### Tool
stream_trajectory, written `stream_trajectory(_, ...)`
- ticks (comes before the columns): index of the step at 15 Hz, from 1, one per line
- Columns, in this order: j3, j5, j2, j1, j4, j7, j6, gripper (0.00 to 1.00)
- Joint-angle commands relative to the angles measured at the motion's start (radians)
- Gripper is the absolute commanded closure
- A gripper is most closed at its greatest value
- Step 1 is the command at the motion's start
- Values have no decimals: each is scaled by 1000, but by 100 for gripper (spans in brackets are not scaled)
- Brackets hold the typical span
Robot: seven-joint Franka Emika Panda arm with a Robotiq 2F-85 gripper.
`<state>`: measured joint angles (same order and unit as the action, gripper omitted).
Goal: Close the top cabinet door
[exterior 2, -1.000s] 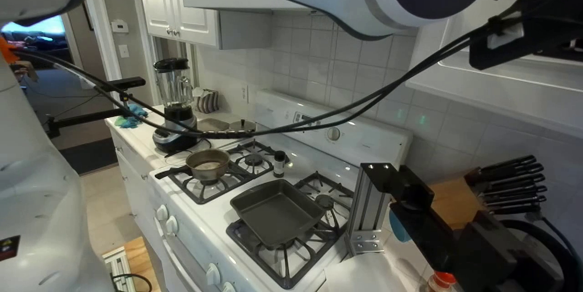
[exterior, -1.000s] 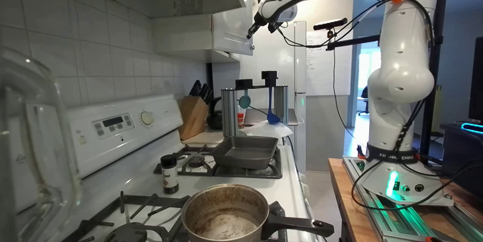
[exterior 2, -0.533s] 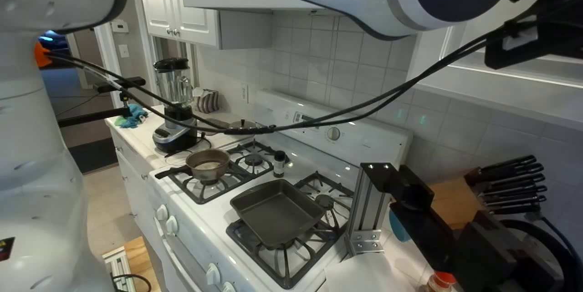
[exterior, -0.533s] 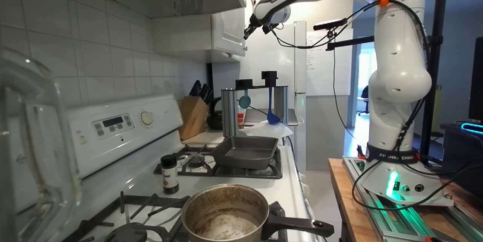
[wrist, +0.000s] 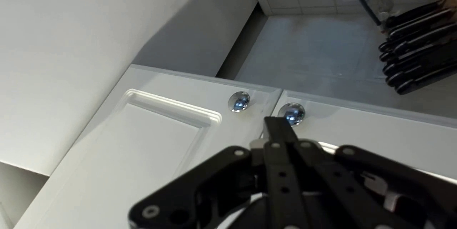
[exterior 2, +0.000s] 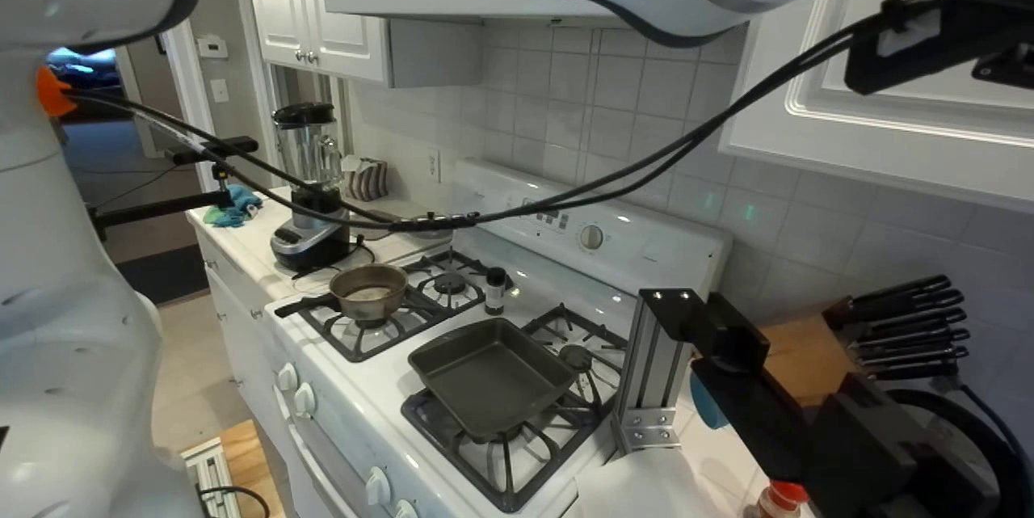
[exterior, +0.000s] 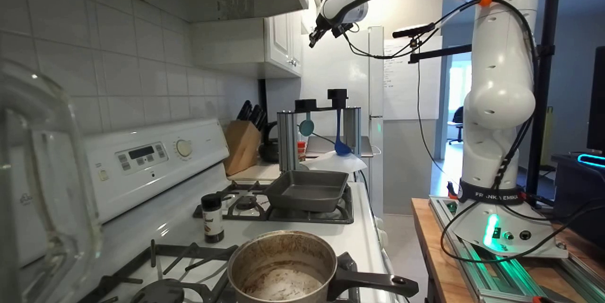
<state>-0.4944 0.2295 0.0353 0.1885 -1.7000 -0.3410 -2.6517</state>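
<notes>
Cabinet door [exterior: 279, 38]: looks flush; your closing step seems finished.
Gripper [wrist: 280, 125]: closed, empty, near that door; retreat next.

In an exterior view, far wall [exterior: 406, 10] bright, warm-white; window [exterior: 463, 78], far right, burnt pale. Range hood [exterior: 203, 0] shaded underneath. Glass handle [exterior: 52, 151], near left, out of focus. Green light strip [exterior: 492, 229] tints the metal rails [exterior: 517, 277]. In an exterior view, cool cast: hot specks of glare on stove [exterior 2: 670, 259], green spots on tiles [exterior 2: 767, 187]; utensil rack [exterior 2: 751, 405], near right, almost black, detail lost; arm [exterior 2: 73, 300], near left, soft and washed. Cabinet door [exterior 2: 905, 134] moulding catches a pale line. Wrist view dim, bluish: shadow with a slanting edge over white panel [wrist: 89, 43], left; knobs [wrist: 239, 101] throw back blue reflections; knife handles [wrist: 417, 46], far right, almost silhouettes; gripper [wrist: 282, 125] dark, slightly blurred.
</notes>
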Motion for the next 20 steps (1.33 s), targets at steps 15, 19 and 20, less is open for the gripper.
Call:
stream_trajectory(15,352,-50,592,-55,-428,241,748,55)
stream_trajectory(19,408,-97,703,-98,-606,274,740,26)
stream_trajectory(20,415,-108,722,-110,-644,275,733,20)
